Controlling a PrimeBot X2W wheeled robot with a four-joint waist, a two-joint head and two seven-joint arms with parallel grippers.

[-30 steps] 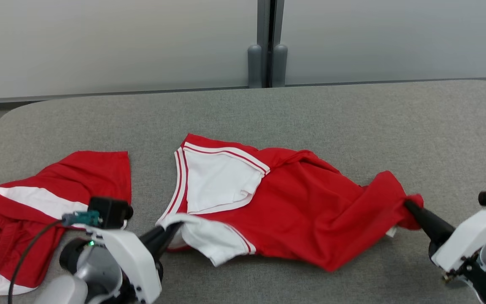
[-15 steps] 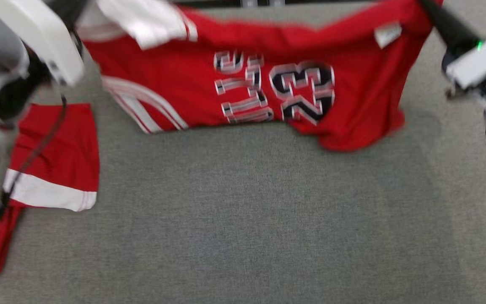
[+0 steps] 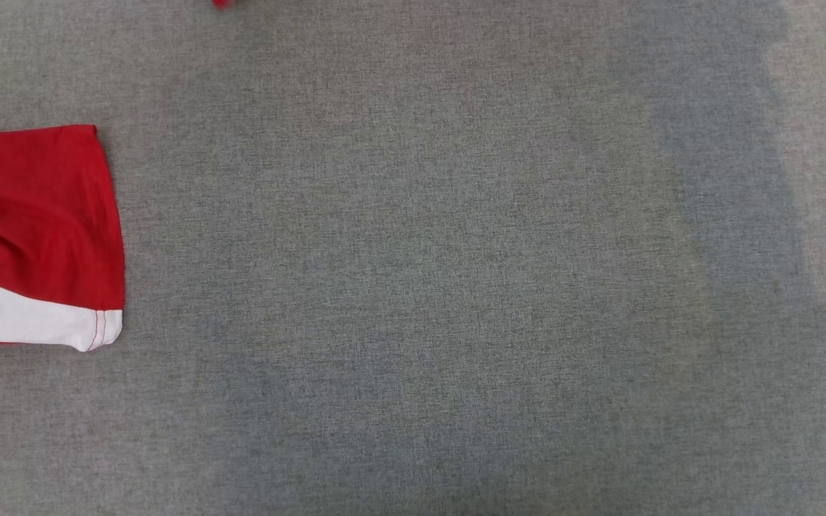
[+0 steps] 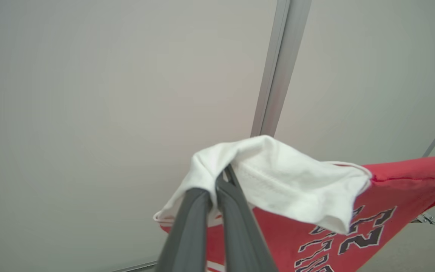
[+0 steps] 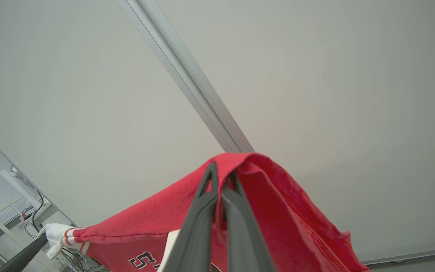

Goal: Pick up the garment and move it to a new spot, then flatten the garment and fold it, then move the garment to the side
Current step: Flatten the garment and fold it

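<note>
Left wrist view and right wrist view: left gripper (image 4: 222,176), jaws closed on its white sleeve, and right gripper (image 5: 223,173), jaws closed on its red edge, hold the garment (image 4: 398,189) stretched aloft above the grey table (image 3: 413,287), likely so it hangs open for laying flat.

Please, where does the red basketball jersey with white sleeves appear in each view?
Head view: perhaps the tiny red scrap at the top edge; unsure.
Left wrist view: red basketball jersey at lower right, its white sleeve pinched in the left pincer.
Right wrist view: bottom centre, pinched in the right pincer.
Shared landmark: grey metal wall strip, in both wrist views.
</note>
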